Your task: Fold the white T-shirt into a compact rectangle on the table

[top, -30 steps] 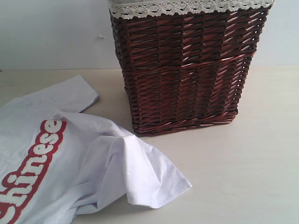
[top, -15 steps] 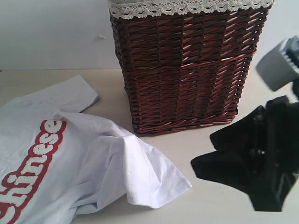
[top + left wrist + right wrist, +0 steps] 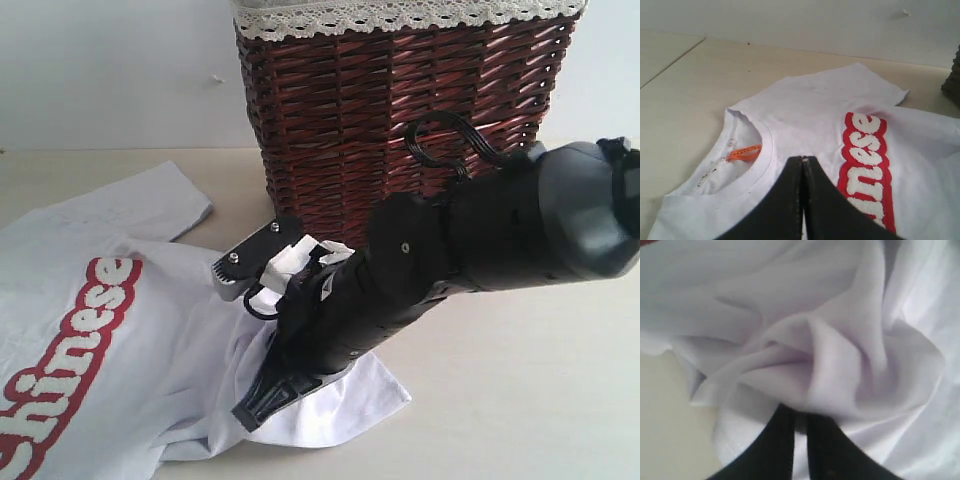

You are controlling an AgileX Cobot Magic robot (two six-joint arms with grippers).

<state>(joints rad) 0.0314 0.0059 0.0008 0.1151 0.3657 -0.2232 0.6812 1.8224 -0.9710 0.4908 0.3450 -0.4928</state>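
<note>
Where bunched, T-shirt [image 3: 830, 365] in right jaws

You can log the white T-shirt [image 3: 170, 340] as soft, matt knit cloth, creased and thin enough to drape. It carries raised fuzzy white lettering [image 3: 866, 165] on a flat red ground and a small orange tag [image 3: 744, 152] that looks woven. The table [image 3: 540, 400] reads as a smooth, pale beige, low-sheen surface with a few faint dark specks, while the basket [image 3: 400, 110] is dark brown wicker, ribbed and slightly glossy, edged in cream lace trim [image 3: 400, 15]. Note the right arm [image 3: 470, 250] as matt black plastic with a smooth grey shell, and the left gripper [image 3: 802, 161] as matt black too.
</note>
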